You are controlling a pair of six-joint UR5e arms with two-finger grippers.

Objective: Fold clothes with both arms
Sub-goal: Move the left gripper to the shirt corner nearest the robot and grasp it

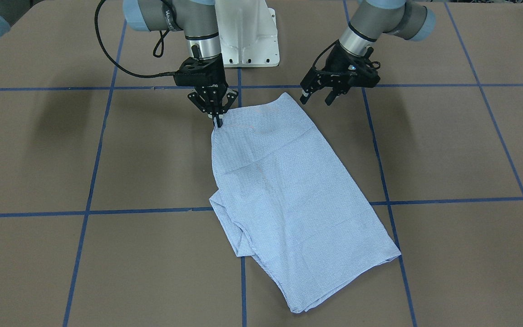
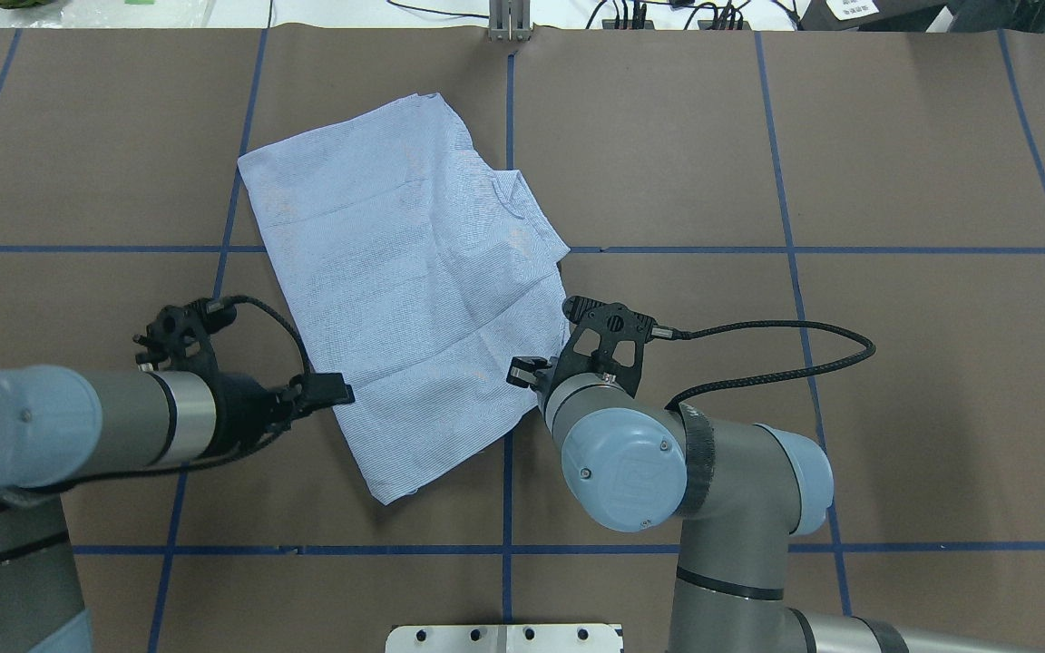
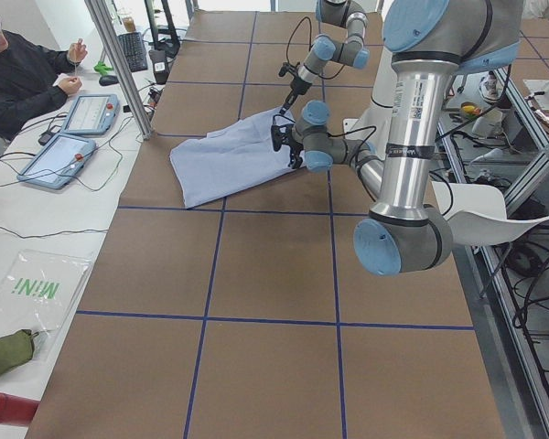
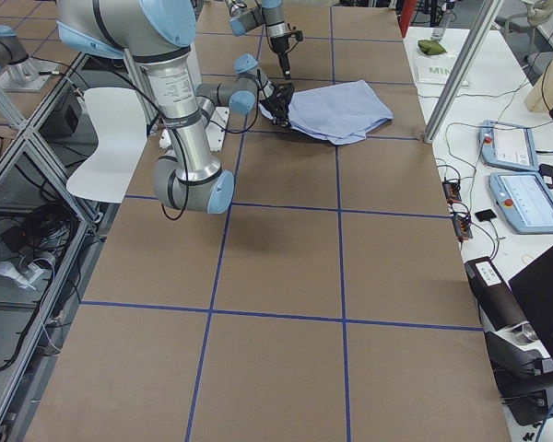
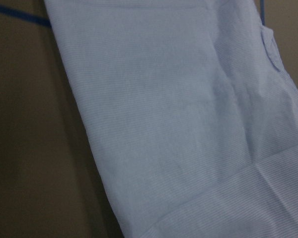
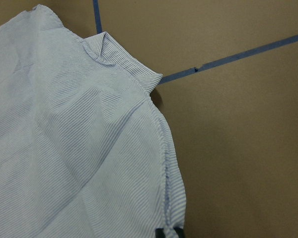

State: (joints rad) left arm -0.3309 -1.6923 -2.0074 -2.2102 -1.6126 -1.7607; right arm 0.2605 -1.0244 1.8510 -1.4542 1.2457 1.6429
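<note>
Shirt (image 1: pixel 288 190) lies folded, askew, on the table (image 1: pixel 447 150). Right end effector (image 1: pixel 217 119) pinches its robot-side corner. Left end effector (image 1: pixel 318 95) is open, just off the shirt. If you lift now, the one-sided pull likely skews the fold.

Even overhead light washes the brown table (image 1: pixel 152 254), soft shadows pooling left and right; exterior views are sharp, the left wrist view of the shirt (image 5: pixel 179 124) dim and blurred.
</note>
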